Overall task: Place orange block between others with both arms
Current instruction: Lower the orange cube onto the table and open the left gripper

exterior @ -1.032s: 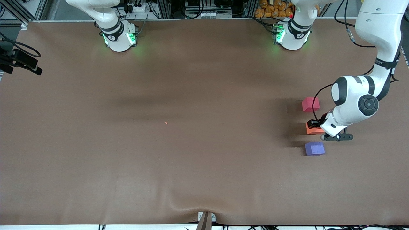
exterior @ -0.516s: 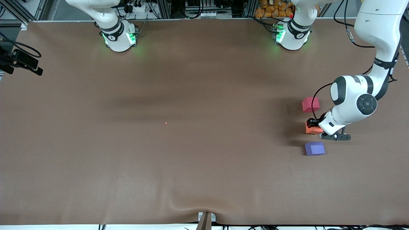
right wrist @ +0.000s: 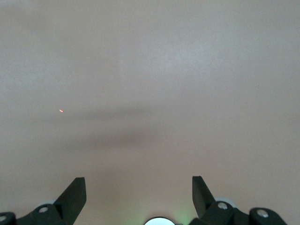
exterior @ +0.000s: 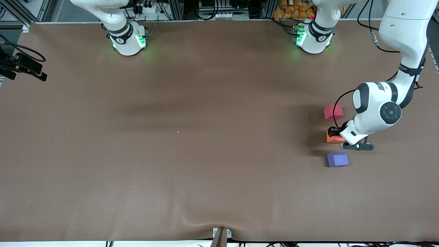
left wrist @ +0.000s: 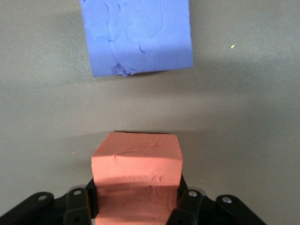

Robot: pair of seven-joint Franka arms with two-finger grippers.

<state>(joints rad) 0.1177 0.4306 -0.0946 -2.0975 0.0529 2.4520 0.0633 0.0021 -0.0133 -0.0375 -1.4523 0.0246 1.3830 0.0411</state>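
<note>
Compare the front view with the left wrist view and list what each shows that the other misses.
Front view only: the small matte red-pink cube, both white arms' green-lit bases, and the row of three cubes, the orange one in the middle.

Left wrist view only: close up, the left gripper shut on the small matte orange foam cube, with bare brown table between it and the purple-blue cube.

Both: the orange cube, the purple-blue cube and the table. The right gripper appears only in the front view.
</note>
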